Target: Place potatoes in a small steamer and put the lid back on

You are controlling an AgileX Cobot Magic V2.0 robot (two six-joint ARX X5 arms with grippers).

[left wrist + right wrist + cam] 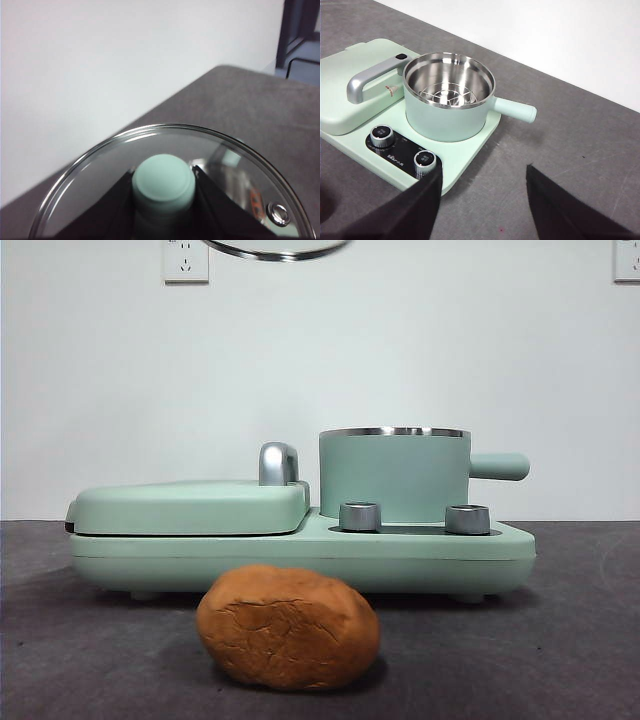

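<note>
A: Steamer status?
B: Small steamer (pixel 447 102), mint green with steel rim, sits open on the green cooker base (pixel 420 545) on the tabletop (pixel 580 145); a steel rack shows inside.

A: Potato?
B: Potatoes (pixel 288 626), one cracked orange-brown lump, on the tabletop in front of the base, apart from both grippers.

A: Lid?
B: Lid (pixel 100 170), clear glass, held aloft; left gripper (pixel 163 187) pinches its green knob. Right gripper (pixel 484 200) spread, hovering near the steamer.

A: Writing?
B: Panel print by the dials (pixel 404 147) unreadable.
</note>
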